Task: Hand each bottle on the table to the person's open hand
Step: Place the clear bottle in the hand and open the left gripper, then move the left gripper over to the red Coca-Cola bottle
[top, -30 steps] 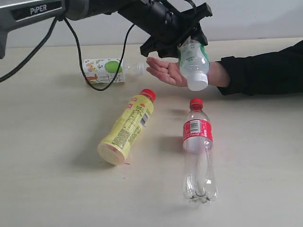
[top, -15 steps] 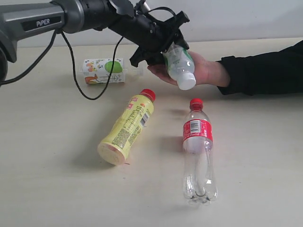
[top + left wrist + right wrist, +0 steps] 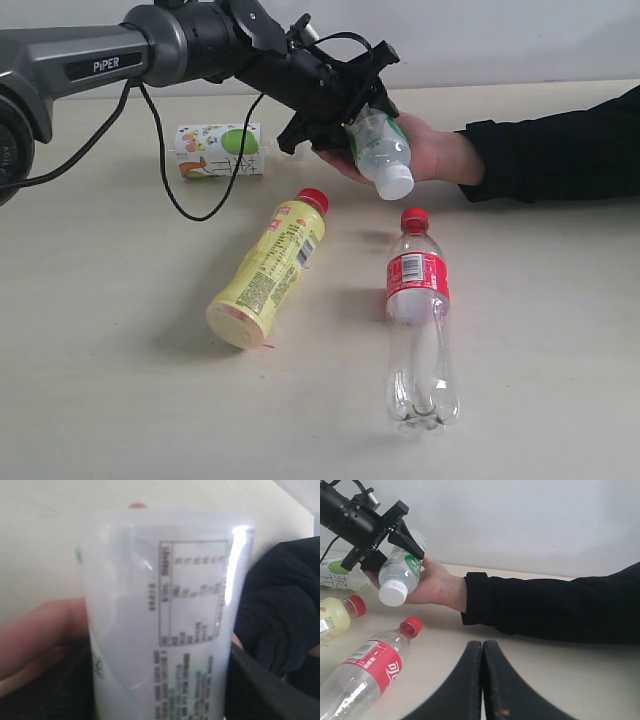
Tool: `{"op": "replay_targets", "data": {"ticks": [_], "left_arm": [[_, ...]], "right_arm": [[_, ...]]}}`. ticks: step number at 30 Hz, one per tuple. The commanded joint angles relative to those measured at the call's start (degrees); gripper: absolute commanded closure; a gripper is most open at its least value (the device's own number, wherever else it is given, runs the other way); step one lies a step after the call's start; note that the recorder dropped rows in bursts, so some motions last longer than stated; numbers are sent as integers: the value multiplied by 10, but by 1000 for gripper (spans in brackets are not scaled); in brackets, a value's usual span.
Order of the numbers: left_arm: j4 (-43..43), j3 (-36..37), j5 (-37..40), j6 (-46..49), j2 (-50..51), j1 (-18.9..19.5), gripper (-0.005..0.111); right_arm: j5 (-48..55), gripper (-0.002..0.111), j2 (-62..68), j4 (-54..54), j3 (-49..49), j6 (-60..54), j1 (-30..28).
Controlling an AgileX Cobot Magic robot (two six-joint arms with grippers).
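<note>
My left gripper is shut on the clear bottle with the green-white label, white cap pointing down toward the table. The bottle rests in the person's open hand, whose fingers curl under it. In the left wrist view the label fills the frame between my dark fingers, with the hand's fingers beside it. The yellow bottle and the clear red-capped bottle lie on the table. The short green-apple bottle lies behind my arm. My right gripper is shut and empty, well above the table.
The person's black sleeve reaches in from the right edge. A black cable hangs from my left arm and loops down in front of the green-apple bottle. A pale wall stands behind the table.
My left gripper has carried the green-white bottle down and to the left into the palm. The person's fingers have closed up around it.
</note>
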Motion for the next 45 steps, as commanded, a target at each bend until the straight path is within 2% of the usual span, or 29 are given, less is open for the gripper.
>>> {"op": "replay_targets", "data": {"ticks": [1,10,17,20,28,35,42,45], "left_arm": [[-2,-4,-9,4,0,-1,57],[-2,-4,11,4,0,4,45],[0,-4,39,19,-1,9,23],[0,-4,47,22,-2,10,17],[3,-4,58,53,-27,14,16],[29,-4,106,72,-51,23,16],[124,-4,189,93,-69,39,16],[196,-4,243,124,-97,48,16]], "right_arm": [[-3,108,-3,-3,3,-2,-2],[-3,108,-3,-3,3,-2,-2],[-3,108,-3,-3,3,-2,-2],[-3,108,-3,-3,3,-2,-2],[-3,108,-3,-3,3,-2,-2],[-3,108,-3,-3,3,-2,-2],[-3,108,-3,-3,3,-2,-2],[-3,108,-3,-3,3,-2,-2]]}}
